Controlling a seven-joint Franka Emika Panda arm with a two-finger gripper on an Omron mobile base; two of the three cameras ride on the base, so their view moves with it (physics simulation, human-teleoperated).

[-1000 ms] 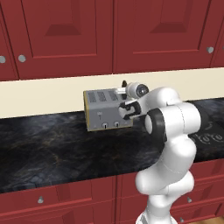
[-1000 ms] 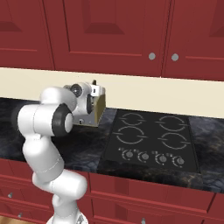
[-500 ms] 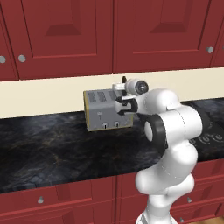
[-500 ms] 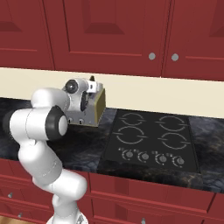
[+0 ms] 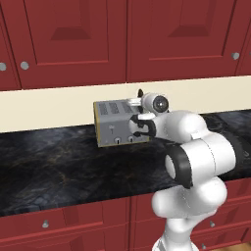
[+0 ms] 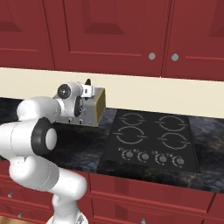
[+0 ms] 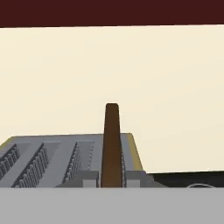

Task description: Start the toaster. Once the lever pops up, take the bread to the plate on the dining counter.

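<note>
The silver-grey toaster stands on the black worktop against the cream wall, also seen from its brassy side as the toaster. The dark brown bread stands upright, edge-on, over the toaster's rightmost slot. My gripper is shut on the bread's lower part, a finger pressed to each face. From the base, the bread's tip pokes up above my hand; my gripper is at the toaster's top. My hand hides the lever. The plate and the dining counter are out of view.
A black four-burner cooktop with front knobs lies right of the toaster. Red wall cabinets hang above, red drawers sit below the worktop. My bulky white elbow stands in front of the toaster.
My elbow has swung nearer the cameras and looms larger. The hand stays at the toaster's right end, with the bread's tip in about the same place.
</note>
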